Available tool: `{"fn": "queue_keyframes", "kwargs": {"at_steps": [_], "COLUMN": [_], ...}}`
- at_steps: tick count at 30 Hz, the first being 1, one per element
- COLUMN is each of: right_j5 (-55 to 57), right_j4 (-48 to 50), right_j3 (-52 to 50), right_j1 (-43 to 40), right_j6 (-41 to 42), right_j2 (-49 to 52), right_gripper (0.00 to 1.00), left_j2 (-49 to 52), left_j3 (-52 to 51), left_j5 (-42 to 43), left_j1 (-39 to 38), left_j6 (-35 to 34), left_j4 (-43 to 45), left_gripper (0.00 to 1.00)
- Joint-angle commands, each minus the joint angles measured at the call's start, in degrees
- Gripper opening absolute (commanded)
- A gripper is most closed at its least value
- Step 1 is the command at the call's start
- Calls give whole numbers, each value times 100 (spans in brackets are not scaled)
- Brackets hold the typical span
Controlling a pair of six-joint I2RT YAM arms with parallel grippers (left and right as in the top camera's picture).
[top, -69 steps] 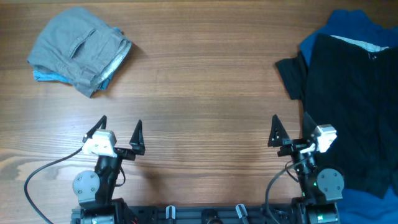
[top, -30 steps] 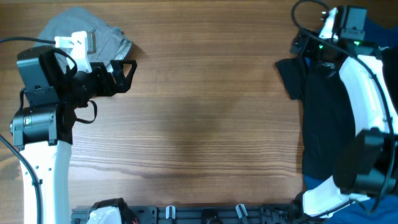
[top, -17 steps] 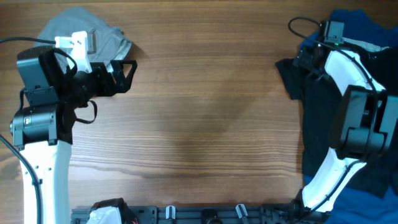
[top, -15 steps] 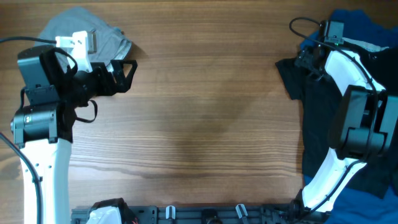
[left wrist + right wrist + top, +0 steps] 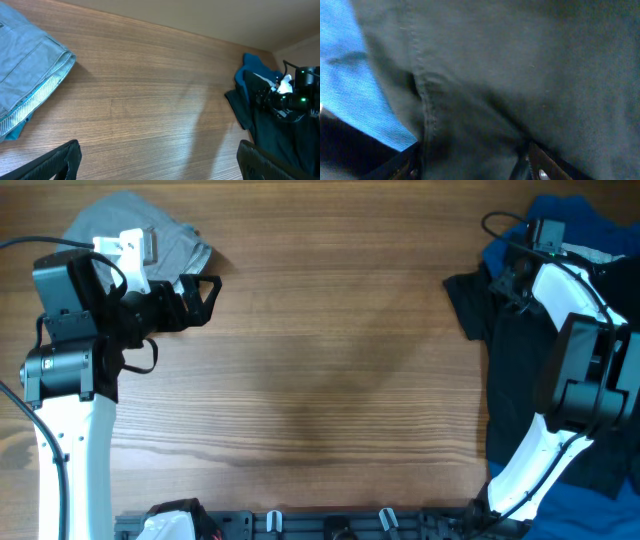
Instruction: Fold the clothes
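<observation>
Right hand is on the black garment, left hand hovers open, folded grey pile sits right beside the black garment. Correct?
No: the folded grey pile lies at the far left, across the table from the black garment, per the overhead view. The right hand is on the black garment; the left hand hovers open.

A brown bench (image 5: 330, 380) of wood-grain board with long horizontal streaks fills the overhead view. A dark metal rail (image 5: 330, 526) carrying small pale clips runs along its near edge. From the left wrist, a plain beige wall (image 5: 200, 15) rises behind the bench's far edge.
</observation>
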Motion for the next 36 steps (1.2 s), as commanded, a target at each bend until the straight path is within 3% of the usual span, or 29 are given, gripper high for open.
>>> {"fn": "queue_keyframes", "kwargs": {"at_steps": [1,3,5,7,9,13,18,21,24,26,28,30,34,36], "right_j5": [146,44,-44,-186,-319,-892,-3869,-4345,-4343,-4319,-4076,-3126,-577,-280], "right_j4": [-94,-83,-90,-92,-98,-87,-22,-214,-621,-876,-1139,-1300,-1537,-1687], "right_j3": [46,61,79,109,140,144,146,146,142,131,131,131,133,133], "right_j1": [-101,-101,-111,-118,-118,-116,127,1008,2577,3711,4885,5727,6454,6275], "right_j6": [-175,-352,-466,-638,-857,-1117,-1613,-1628,-1812,-1998,-2417,-2507,-2157,-1961], "right_j2": [142,81,-52,-240,-557,-1412,-2815,-3270,-3276,-3156,-2983,-2905,-2973,-3058], "right_gripper": [65,52,32,25,4,4,4,4,5,12,29,45,82,84], "left_j2": [22,22,22,22,20,-144,-643,-975,-1244,-1327,-1375,-1373,-1362,-1353], "left_j3": [138,138,138,138,140,173,588,693,693,693,693,693,691,691], "left_j5": [127,127,127,127,129,127,13,13,13,11,-2,-2,2,0], "left_j1": [-24,-24,-24,-24,-24,-17,271,555,798,892,955,957,955,951], "left_j6": [9,9,9,9,9,9,-131,-192,-188,-186,-184,-184,-184,-168], "left_j4": [35,66,83,92,151,280,273,275,214,146,87,76,72,26], "left_gripper": [100,100,100,100,100,100,100,100,100,100,100,100,100,100]}}
